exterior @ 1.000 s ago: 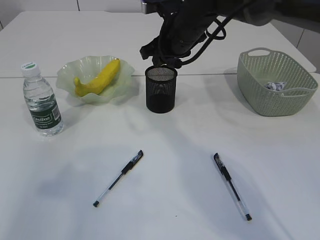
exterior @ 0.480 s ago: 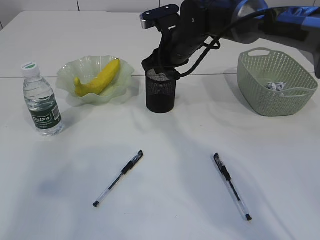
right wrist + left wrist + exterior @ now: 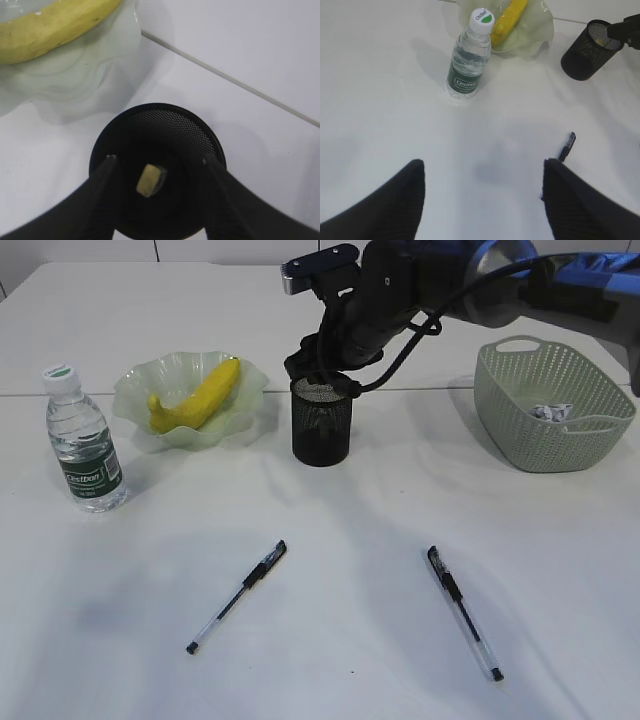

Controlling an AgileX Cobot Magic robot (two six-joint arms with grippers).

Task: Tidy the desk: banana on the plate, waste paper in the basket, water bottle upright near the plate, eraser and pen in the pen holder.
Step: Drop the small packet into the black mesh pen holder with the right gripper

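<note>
- The white table point(image 3: 330, 660) filled the exterior view, and only that view took in both pens and the basket at once.
- The right arm point(image 3: 520, 290) reached in from the upper right across the middle; its gripper point(image 3: 322, 368) hung just above the mouth of the pen holder point(image 3: 322, 425).
- The green basket point(image 3: 545, 435) stood at the far right with the crumpled waste paper point(image 3: 550, 412) inside it, seen in no other view.
- The plate point(image 3: 135, 405), a pale scalloped dish, held the banana point(image 3: 200, 395) lying across it; the right wrist view caught only an edge of each.
- The water bottle point(image 3: 85, 445) stood upright just beside the plate, on its left; the left wrist view showed its green-topped cap from above.
- The left pen point(image 3: 237, 597) and the right pen point(image 3: 465, 613) lay flat on the near table, well apart; the left wrist view showed most of the left one.
- The eraser point(image 3: 149, 180), a small pale block, lay on the bottom of the pen holder, visible only in the right wrist view, looking straight down.
- The right gripper's fingers point(image 3: 100, 200) stood parted either side of the holder's mouth, released, gripping nothing.
- The left gripper point(image 3: 482, 200) hung wide open over bare table, empty, out of the exterior view.
</note>
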